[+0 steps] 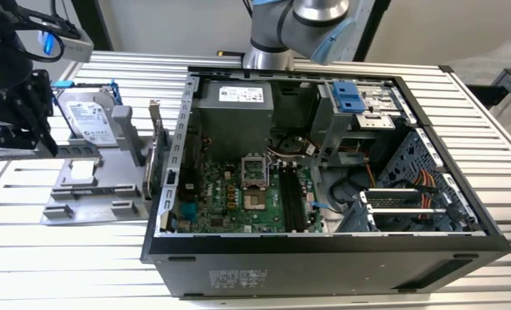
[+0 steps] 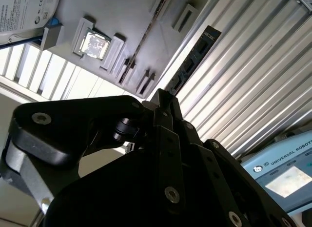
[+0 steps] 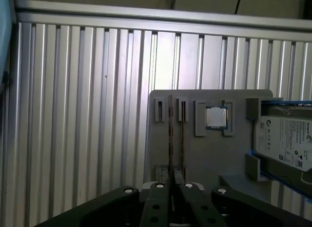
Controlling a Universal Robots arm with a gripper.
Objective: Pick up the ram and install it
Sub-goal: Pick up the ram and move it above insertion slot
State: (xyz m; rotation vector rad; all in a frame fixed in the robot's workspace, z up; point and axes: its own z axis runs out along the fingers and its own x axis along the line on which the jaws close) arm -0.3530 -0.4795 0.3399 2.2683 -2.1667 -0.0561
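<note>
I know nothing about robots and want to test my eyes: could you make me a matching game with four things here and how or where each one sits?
Things:
1. ram
2. hard drive
3. processor chip
4. computer case

Descriptions:
A. open, with its circuit board showing
B. square, lying in a recess of the grey tray
C. silver with blue clips, at the tray's edge
D. thin, held up in the gripper's fingers

Pairs: 1-D, 2-C, 3-B, 4-A

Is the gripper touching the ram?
Touching. In the second wrist view the ram ends inside the gripper, pinched where its fingers meet.
</note>
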